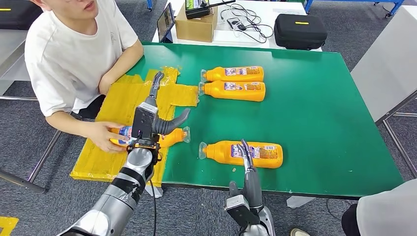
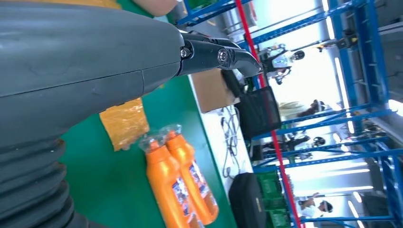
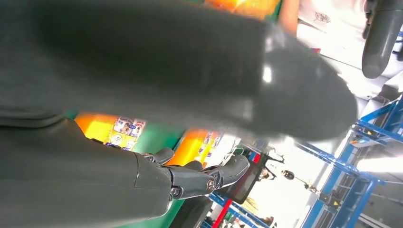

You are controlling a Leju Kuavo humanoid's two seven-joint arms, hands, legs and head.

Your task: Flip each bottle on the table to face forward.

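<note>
The left hand (image 1: 156,110), fingers apart, is hiding a bottle (image 1: 173,136) a person's hand (image 1: 101,136) is holding; the right hand (image 1: 247,169), also apart, is holding nothing.

four orange bottles lie on their sides, three clear caps pointing to 9 o'clock. two label-up bottles (image 1: 233,73) (image 1: 232,90) touch side by side at 12 o'clock. another bottle (image 1: 242,153) lies at 6. the fourth bottle (image 1: 173,136), at 9, is partly hidden.

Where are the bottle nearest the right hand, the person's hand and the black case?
Bottle (image 1: 246,153): head view, its label.
Person's hand (image 1: 101,135): head view, back of hand.
Black case (image 1: 300,30): head view, its lid.
</note>
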